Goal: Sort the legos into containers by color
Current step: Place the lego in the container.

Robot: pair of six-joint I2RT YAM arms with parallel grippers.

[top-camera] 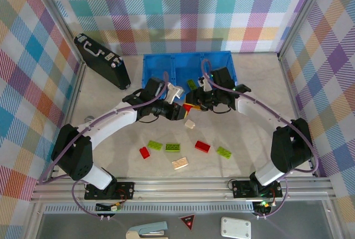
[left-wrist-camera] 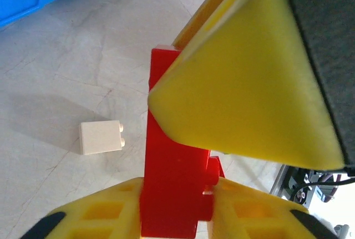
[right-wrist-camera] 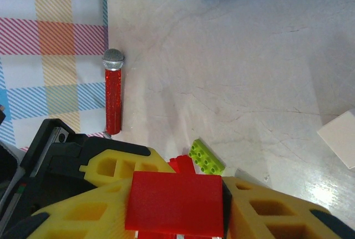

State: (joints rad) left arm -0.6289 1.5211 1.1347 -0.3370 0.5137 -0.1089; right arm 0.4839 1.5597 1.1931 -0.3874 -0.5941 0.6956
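– Left tool [left-wrist-camera: 177, 194]? Clenched on the red lego [left-wrist-camera: 169, 139], up off the counter [left-wrist-camera: 83, 56].
– Right tool [right-wrist-camera: 183, 194]? Gripping it too, from across. Likely a hand-over, for the blue bin [top-camera: 158, 68] just beyond.

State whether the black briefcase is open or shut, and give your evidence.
Shut. The black briefcase has both halves pressed together, and none of its interior is visible from the top view.

Pastel plaid walls [top-camera: 183, 6]; pale marbled tabletop [top-camera: 252, 75].
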